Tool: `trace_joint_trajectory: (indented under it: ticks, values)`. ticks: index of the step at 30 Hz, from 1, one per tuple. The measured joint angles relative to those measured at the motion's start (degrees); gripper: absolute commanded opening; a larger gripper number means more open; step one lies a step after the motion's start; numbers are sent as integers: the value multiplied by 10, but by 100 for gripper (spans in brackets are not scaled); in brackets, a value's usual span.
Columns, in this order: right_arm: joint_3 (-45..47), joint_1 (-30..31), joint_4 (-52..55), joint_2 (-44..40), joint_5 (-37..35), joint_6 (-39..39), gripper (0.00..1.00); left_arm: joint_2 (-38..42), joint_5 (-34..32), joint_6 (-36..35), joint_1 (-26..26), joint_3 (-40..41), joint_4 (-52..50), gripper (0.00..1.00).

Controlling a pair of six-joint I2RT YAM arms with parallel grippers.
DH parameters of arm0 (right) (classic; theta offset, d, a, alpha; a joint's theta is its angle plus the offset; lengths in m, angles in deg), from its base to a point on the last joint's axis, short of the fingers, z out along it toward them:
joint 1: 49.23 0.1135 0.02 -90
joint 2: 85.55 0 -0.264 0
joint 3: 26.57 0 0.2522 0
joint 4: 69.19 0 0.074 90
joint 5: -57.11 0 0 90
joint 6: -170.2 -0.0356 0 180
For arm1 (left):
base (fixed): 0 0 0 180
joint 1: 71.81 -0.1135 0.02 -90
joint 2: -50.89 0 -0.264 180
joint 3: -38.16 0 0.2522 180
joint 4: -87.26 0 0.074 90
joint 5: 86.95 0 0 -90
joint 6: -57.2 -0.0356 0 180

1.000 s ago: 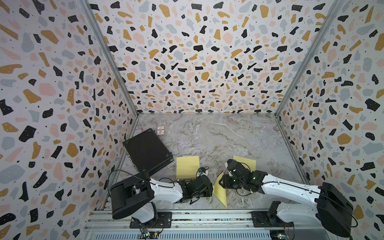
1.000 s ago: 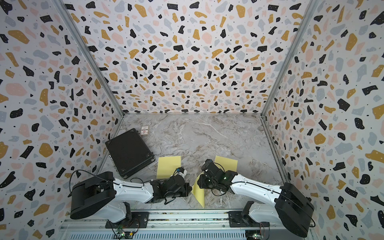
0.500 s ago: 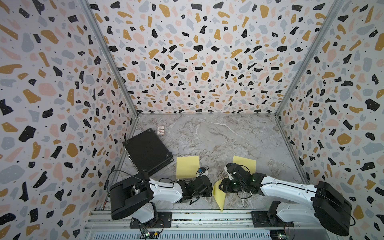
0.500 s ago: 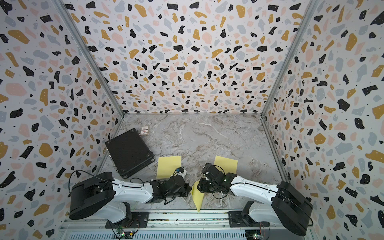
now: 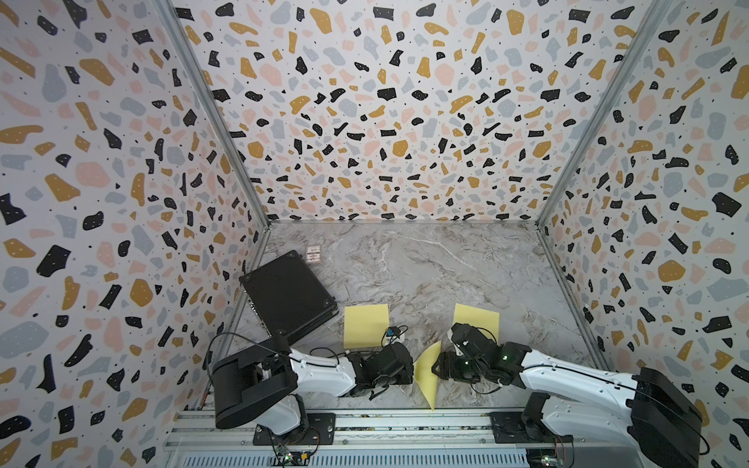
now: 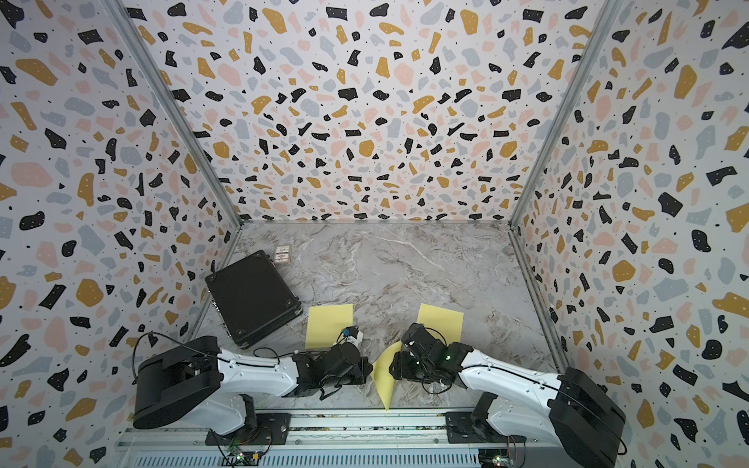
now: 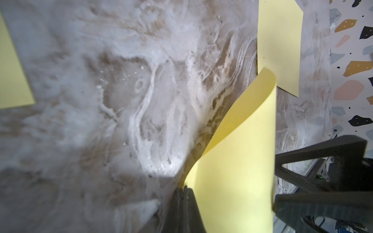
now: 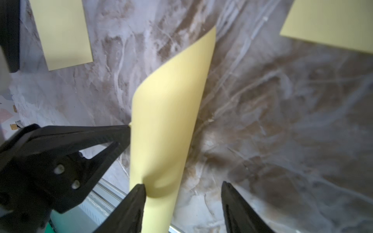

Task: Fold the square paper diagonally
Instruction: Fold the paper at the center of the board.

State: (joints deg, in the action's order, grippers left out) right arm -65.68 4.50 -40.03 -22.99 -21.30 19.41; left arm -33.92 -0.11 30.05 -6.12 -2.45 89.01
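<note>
Left gripper (image 5: 407, 370), jaws pinched together on one edge of the curled yellow paper (image 5: 426, 375), holds that sheet upright and bowed near the table's front edge, at about 6 o'clock in both top views. Right gripper (image 8: 182, 203) faces it from the 3 o'clock side with jaws spread apart; in the right wrist view one fingertip (image 8: 139, 190) touches the sheet's surface and the other stands clear of it. Both arms lie low and stretched inward from their bases on the front rail (image 5: 405, 423), wrists nearly meeting at the sheet. Two more yellow sheets lie flat just behind, one (image 5: 366, 326) toward 11 o'clock of the held paper and one (image 5: 478, 320) toward 1 o'clock, partly under the right wrist. A closed black case (image 5: 287, 302) sits at 9 o'clock against the left wall, a small card (image 5: 314, 255) beyond it. Marble tabletop (image 5: 425, 263) from centre to 12 o'clock lies bare.
</note>
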Motion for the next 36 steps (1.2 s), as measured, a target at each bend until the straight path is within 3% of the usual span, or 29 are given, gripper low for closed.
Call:
trace_joint_trajectory:
  ticks: [14,24,36]
  values:
    - [2,9,-86,17,-6,-42,75,33,-95,49,1,6,-66,0]
    - [-54,10,-100,61,-14,-20,79,34,-98,53,1,6,-69,2]
    - [-114,21,-102,177,7,29,66,26,-82,53,1,11,-40,7]
